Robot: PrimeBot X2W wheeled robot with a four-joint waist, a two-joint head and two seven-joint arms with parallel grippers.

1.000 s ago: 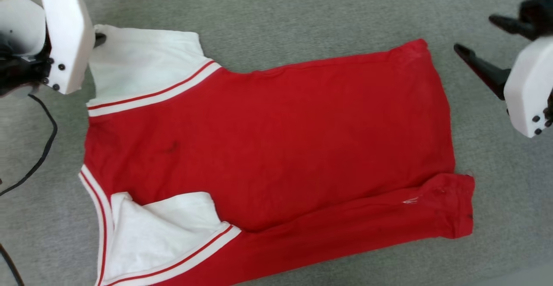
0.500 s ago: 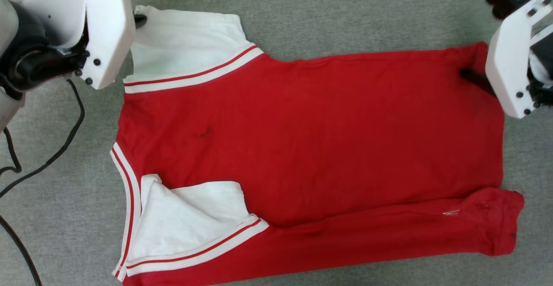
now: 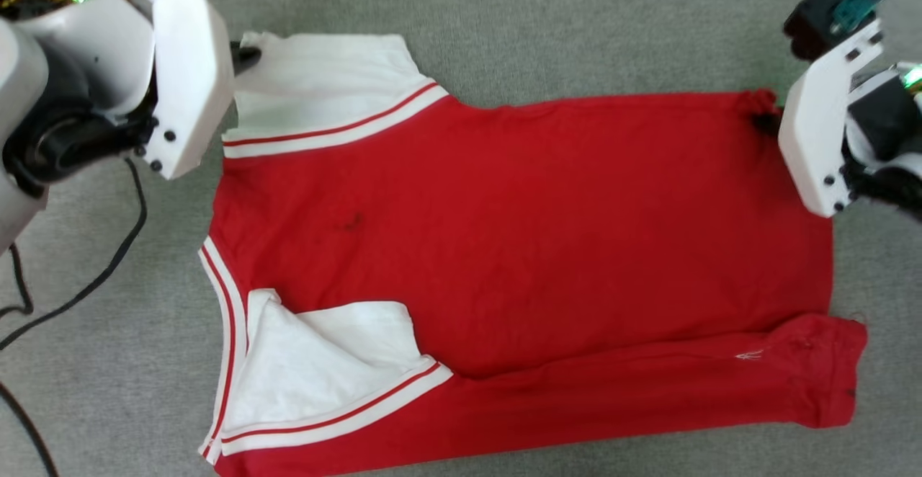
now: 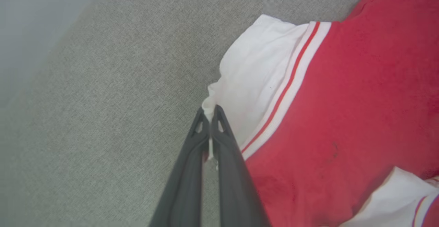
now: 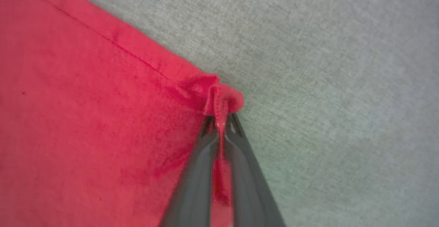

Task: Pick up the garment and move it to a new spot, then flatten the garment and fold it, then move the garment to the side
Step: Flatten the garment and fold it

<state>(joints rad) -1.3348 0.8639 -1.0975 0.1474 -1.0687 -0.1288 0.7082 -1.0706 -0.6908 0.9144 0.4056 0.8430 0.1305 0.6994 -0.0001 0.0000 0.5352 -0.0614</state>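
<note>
A second earlier the right pincer (image 5: pixel 219 119) was held spread and apart from the garment (image 3: pixel 518 232); now it is closed upon the bunched red hem corner. The left pincer (image 4: pixel 209 112) is kept pinched on the outer corner of the far white sleeve. A grey woven surface (image 3: pixel 576 23) is seen beneath, with the garment spread flat between both pincers, its near side folded over. A black cable (image 3: pixel 108 261) is laid at the left.

Red shirt (image 3: pixel 518 232) lies flat on grey carpet (image 3: pixel 576 23); left gripper (image 3: pixel 245 55) at white sleeve corner; right gripper (image 3: pixel 765 122) at hem corner.
</note>
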